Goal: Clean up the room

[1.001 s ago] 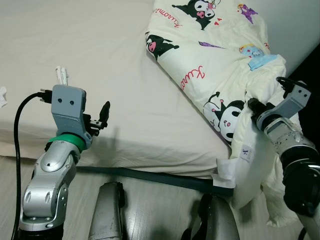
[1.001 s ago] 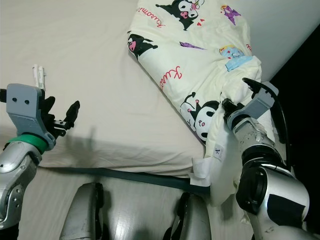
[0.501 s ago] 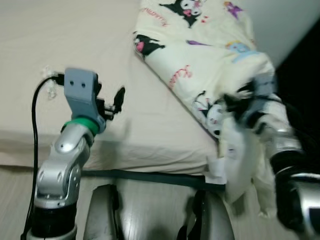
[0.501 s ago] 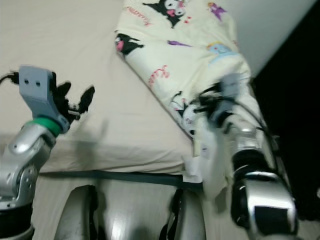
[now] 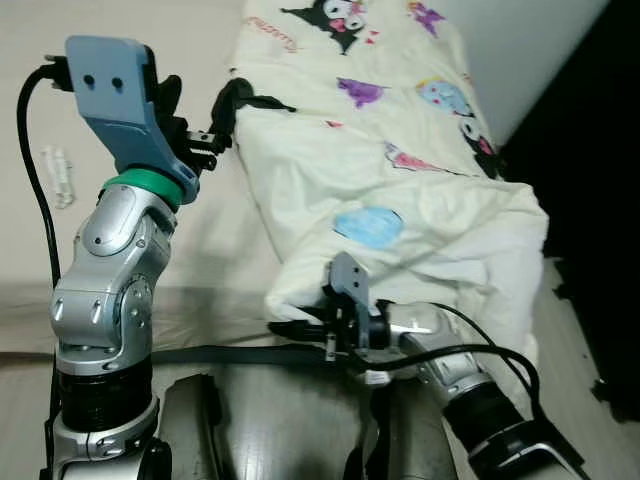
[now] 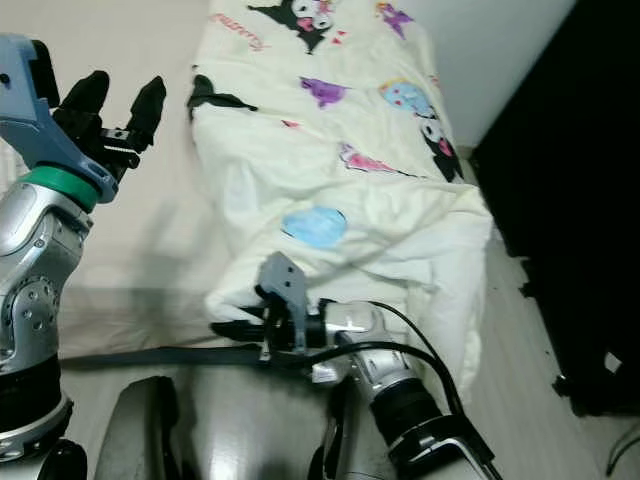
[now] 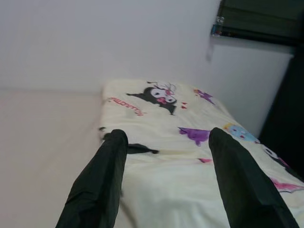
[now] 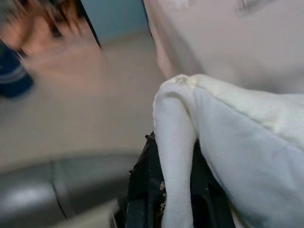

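Cream quilt (image 5: 400, 190): printed with cartoon figures, it is spread in a heap along the right side of the bed, its lower right part hanging over the bed's edge towards the floor.
Bed (image 5: 120, 250): covered in a plain beige sheet; the landmark for everything below.
Right gripper (image 5: 300, 326): held low at the front edge of the bed, pointing across towards the robot's left; its jaws are closed on a corner fold of the quilt, which is seen pinched between the black fingers (image 8: 142, 190) in the right wrist view.
Left gripper (image 5: 195, 115): raised above the bed, just beside the quilt's left edge; its jaws are spread wide and nothing is held.
White object (image 5: 58, 175): small, lying on the sheet left of the left arm; too small to be identified.
Floor (image 6: 510, 330): pale boards seen to the right of the bed.
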Available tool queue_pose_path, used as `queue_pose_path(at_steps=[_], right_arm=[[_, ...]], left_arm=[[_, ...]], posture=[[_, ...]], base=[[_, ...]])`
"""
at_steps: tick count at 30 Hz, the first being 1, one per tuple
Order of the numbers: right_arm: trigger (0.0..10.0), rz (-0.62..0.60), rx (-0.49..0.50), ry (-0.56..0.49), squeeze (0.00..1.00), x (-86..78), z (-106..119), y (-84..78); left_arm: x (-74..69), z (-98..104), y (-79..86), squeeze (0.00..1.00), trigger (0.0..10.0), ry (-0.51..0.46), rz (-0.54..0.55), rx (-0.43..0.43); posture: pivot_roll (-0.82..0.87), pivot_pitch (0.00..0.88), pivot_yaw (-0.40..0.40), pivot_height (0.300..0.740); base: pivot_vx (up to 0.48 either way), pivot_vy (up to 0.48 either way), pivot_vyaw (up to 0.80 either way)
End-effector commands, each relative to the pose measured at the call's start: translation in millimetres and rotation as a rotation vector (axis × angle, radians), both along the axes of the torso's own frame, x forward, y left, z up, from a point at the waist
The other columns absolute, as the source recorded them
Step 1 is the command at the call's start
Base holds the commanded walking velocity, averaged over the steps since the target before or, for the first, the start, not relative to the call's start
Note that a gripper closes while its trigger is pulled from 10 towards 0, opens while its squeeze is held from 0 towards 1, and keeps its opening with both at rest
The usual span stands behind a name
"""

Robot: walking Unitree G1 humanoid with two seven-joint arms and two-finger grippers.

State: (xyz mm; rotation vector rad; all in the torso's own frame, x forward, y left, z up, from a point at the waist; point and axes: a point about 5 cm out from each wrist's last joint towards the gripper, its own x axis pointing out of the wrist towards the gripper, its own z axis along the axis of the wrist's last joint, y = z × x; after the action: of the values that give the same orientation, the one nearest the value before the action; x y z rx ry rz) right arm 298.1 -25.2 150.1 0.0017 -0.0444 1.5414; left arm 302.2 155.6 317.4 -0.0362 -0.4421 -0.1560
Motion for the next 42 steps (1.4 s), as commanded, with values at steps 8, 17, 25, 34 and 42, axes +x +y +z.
queue_pose_path(at_steps=[8,17,25,34,42], right_arm=[[10.0,-0.045,0.058,0.146,0.15,-1.2,-14,28.3],[10.0,0.086,0.092,0.321,1.0,-22.4,-17,-2.3],[10.0,0.37,0.191,0.396,0.0,-56.8,28,-31.8],[10.0,0.161,0.09,0.362,0.0,-62.6,21,-57.9],[10.0,-0.651,-0.323,0.423,0.0,-9.7,-98,-73.3]], left_arm=[[-4.7,-18,-13.6,0.0,10.0,0.055,-0.03,0.025],[-0.7,-29,-18.5,0.0,10.0,0.103,-0.033,0.016],[1.2,-36,-19.8,0.0,10.0,0.121,-0.029,0.035],[4.3,-53,-22.2,0.0,10.0,0.177,-0.032,0.089],[0.4,-59,-33.7,0.0,10.0,0.181,-0.069,0.132]], posture=[[0.21,0.19,-0.069,0.507],[0.2,0.203,-0.065,0.507],[0.18,0.196,-0.074,0.507],[0.16,0.179,-0.069,0.507],[0.17,0.172,-0.071,0.507]], base=[[0.0,0.0,0.0],[0.0,0.0,0.0],[0.0,0.0,0.0],[0.0,0.0,0.0],[0.0,0.0,0.0]])
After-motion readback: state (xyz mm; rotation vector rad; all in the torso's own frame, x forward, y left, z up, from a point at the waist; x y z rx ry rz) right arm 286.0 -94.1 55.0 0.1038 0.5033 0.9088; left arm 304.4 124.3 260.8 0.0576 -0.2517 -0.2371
